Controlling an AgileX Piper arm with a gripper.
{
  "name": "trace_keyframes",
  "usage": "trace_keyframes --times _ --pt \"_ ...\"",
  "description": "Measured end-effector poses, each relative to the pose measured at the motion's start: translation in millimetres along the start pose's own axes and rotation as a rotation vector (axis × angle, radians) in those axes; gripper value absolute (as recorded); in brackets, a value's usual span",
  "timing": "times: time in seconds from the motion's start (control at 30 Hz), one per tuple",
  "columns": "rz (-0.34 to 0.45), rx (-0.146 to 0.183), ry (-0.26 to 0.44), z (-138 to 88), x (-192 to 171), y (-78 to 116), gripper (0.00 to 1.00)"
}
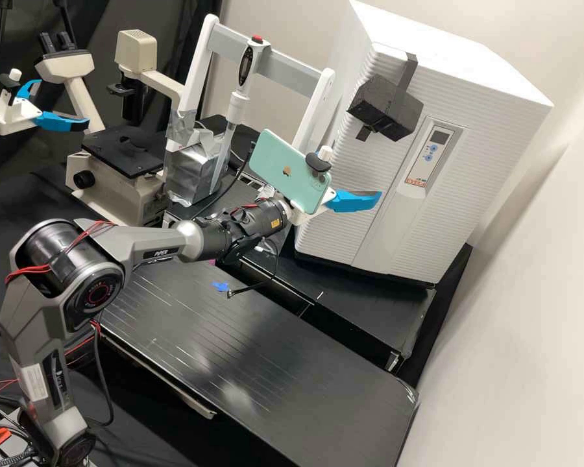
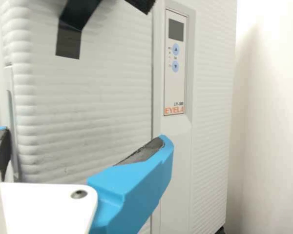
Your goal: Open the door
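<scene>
White and ribbed, the cabinet door [image 1: 366, 172] stands beyond the fingers of the gripper [image 1: 353, 200] in the high view and looks closed. A dark block [image 1: 386, 107] is fixed above the fingers, and a phone [image 1: 285, 168] sits beside them. In the wrist view, the fingers are spread well apart, released, with the door's ribbed face past them.
</scene>
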Motion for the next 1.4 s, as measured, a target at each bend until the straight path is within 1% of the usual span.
trace_keyframes --times 0.4,0.53,0.63,0.67,0.73,0.83,0.9,0.97,1.07,1.13,1.33,1.4 --pt "-0.009 -0.025 0.013 -1.2 0.0 -0.9 0.00" --pt "-0.018 -0.040 0.021 -1.6 -0.2 -1.9 0.00" --pt "-0.021 -0.040 0.026 -2.0 -0.3 -2.2 0.00" --pt "-0.021 -0.033 0.026 -2.0 -0.3 -2.2 0.00" --pt "-0.025 -0.030 0.028 -1.8 -0.5 -2.9 0.00" --pt "-0.030 -0.041 0.034 -2.3 -0.5 -3.3 0.00" --pt "-0.031 -0.040 0.036 -2.5 -0.5 -3.4 0.00" --pt "-0.036 -0.031 0.037 -2.3 -0.8 -4.1 0.00" --pt "-0.044 -0.027 0.034 -0.6 -1.8 -6.1 0.00" --pt "-0.046 -0.013 0.032 -0.1 -2.0 -6.5 0.00" --pt "-0.042 -0.015 0.042 1.3 -3.6 -8.1 0.00" --pt "-0.043 -0.010 0.049 1.5 -4.2 -8.8 0.00"
